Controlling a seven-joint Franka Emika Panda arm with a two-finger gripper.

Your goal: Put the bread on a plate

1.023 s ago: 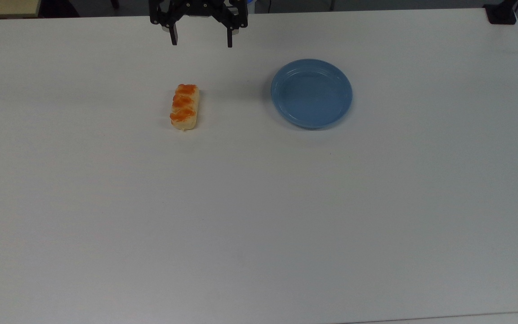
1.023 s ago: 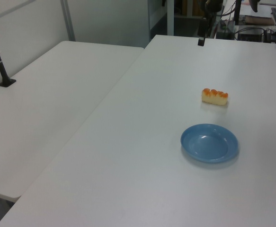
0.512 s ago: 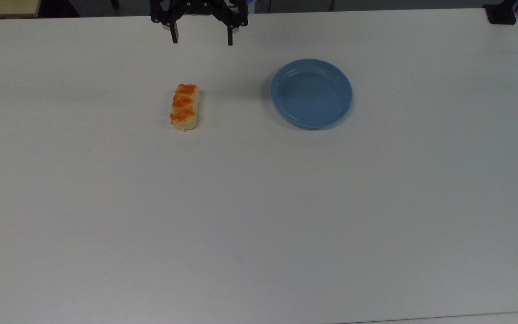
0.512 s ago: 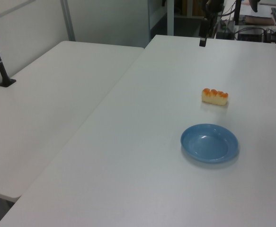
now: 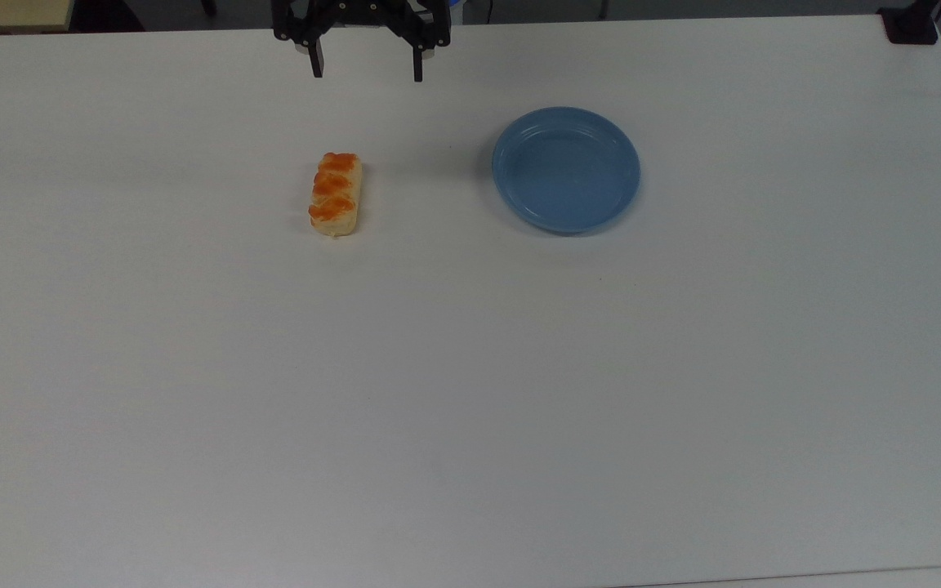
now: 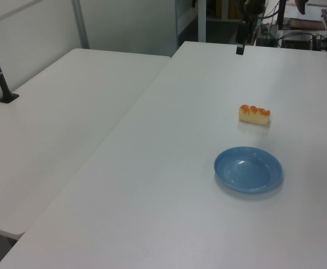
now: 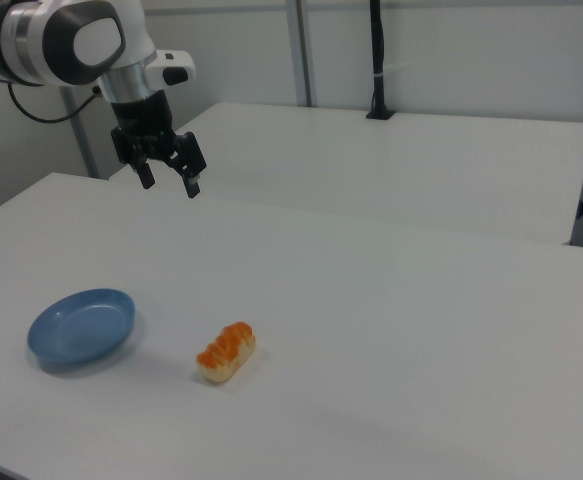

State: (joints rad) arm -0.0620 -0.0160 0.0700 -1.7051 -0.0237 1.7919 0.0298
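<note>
My jaws hang wide apart above the counter [image 5: 470, 367], well beyond the bread [image 5: 336, 194], my arm's upper part cut off. The plate [image 5: 566, 169] sits beside the bread, bare.

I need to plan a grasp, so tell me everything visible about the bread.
The bread is a small oblong loaf, pale yellow on the sides with three glazed orange-brown bumps along its top. It looks soft and whole. It lies flat on the white table, its long axis running up and down in the top view, clear of the blue plate on the top view's right. Nothing touches it but the table; the open gripper hangs away from it.
</note>
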